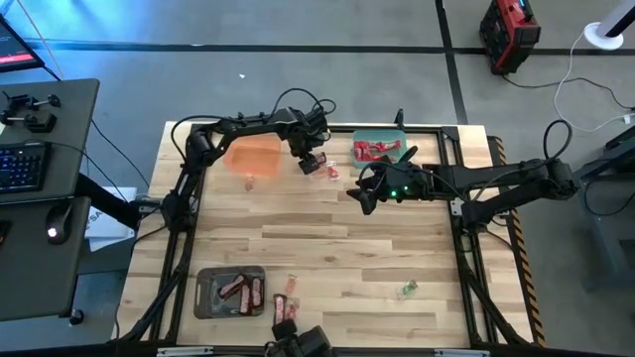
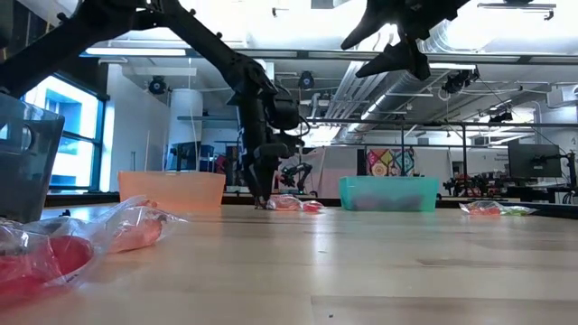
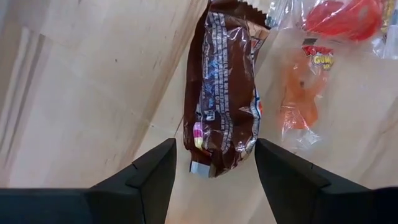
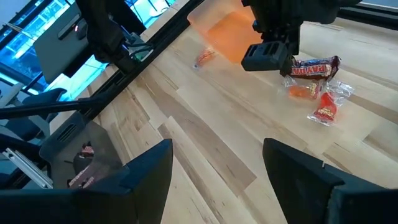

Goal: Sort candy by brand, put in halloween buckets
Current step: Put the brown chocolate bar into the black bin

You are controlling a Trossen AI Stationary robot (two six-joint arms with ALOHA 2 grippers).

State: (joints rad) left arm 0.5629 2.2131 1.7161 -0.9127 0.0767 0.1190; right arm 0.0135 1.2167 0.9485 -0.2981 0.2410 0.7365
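My left gripper [image 1: 312, 159] [image 3: 214, 144] is low over the table beside the orange bucket [image 1: 254, 156]. It is open, with one finger on each side of the near end of a dark brown candy bar [image 3: 221, 93] that lies flat on the wood. An orange sweet [image 3: 301, 87] and a red sweet [image 3: 342, 17] lie just beside it. My right gripper [image 1: 363, 192] [image 4: 217, 146] hangs open, raised above mid-table. The green bucket [image 1: 379, 147] holds red sweets. The dark grey bucket [image 1: 230, 291] holds brown bars.
A small sweet [image 4: 205, 57] lies by the orange bucket [image 4: 224, 28]. Loose sweets lie near the table's near edge [image 1: 287, 303] and a pale green one [image 1: 407, 290] toward the right. Bare wood spreads across the middle of the table [image 1: 327, 238]. A desk with a keyboard [image 1: 22, 164] stands to the left.
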